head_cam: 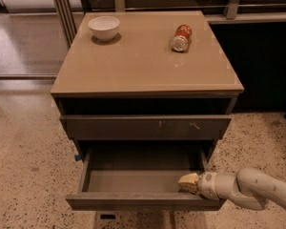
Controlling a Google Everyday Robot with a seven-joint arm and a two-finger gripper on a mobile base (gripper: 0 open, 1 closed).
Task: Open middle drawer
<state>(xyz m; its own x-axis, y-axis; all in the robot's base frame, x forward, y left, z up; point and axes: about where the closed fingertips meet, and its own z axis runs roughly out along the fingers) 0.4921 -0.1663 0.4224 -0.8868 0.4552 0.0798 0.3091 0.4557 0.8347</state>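
Note:
The middle drawer (143, 202) is a wide, shallow dark grey-brown drawer. It stands pulled out from the cabinet, and its matching tray floor (133, 180) shows and is bare. My gripper (188, 182) reaches in from the lower right. Its cream tip sits inside the drawer at the front right corner, just behind the drawer front. Above it, the drawer front with white scratch marks (145, 128) is closed.
A white bowl (104, 27) stands at the back left of the tan cabinet top (133, 66). A red can (181, 37) lies on its side at the back right. Speckled floor surrounds the cabinet. A dark wall panel is at the right and metal rails are behind.

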